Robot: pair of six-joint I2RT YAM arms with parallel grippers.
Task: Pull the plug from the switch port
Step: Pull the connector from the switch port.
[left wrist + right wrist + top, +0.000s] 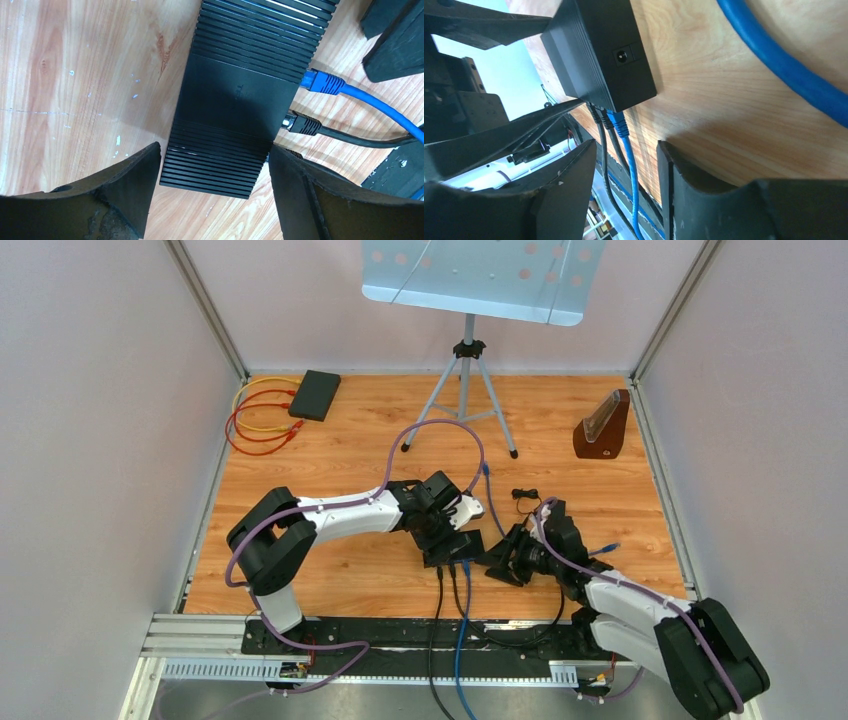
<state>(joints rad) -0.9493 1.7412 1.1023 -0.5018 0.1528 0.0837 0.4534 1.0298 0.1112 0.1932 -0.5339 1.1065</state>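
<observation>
The black ribbed switch (235, 100) lies flat on the wooden table. On its near side a blue plug (322, 82) and a black plug (302, 124) sit in ports. My left gripper (215, 172) is open and straddles one end of the switch, its right finger at the corner and a thin gap at the left finger. From above, the left gripper (440, 530) sits over the switch (462, 545). My right gripper (626, 170) is open just beside the switch (599, 55), holding nothing. The blue plug (618, 122) and black plugs (596, 112) lie beyond its fingertips.
Cables (452, 590) run from the switch over the near edge. A music stand tripod (465, 390) stands at the back, a metronome (603, 427) at the back right. A black box (315, 395) with red and yellow cables lies back left. A loose blue cable (784, 65) lies close by.
</observation>
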